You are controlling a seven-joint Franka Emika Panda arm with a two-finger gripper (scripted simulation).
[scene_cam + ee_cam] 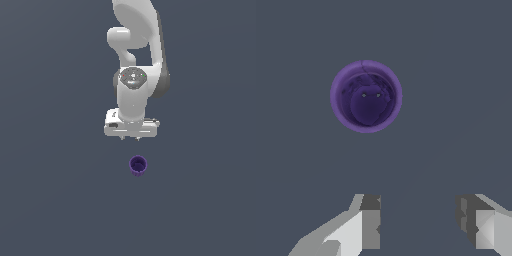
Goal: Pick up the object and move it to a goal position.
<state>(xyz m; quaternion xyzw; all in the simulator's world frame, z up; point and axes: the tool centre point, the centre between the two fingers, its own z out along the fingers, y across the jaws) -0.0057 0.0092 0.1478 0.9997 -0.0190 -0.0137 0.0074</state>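
Note:
The object, a small dark purple cup (138, 165), stands upright on the flat grey floor, its hollow mouth facing up. In the wrist view the cup (366, 96) shows as a purple ring with a dark inside. My white gripper (131, 138) hangs above the floor, just behind the cup and slightly toward the exterior view's left, not touching it. Its two fingers are spread apart with nothing between them; in the wrist view the gripper (418, 222) is open and the cup lies clear of the gap.
The white arm (135, 60) rises behind the gripper. A plain grey floor (60, 200) spreads all around the cup.

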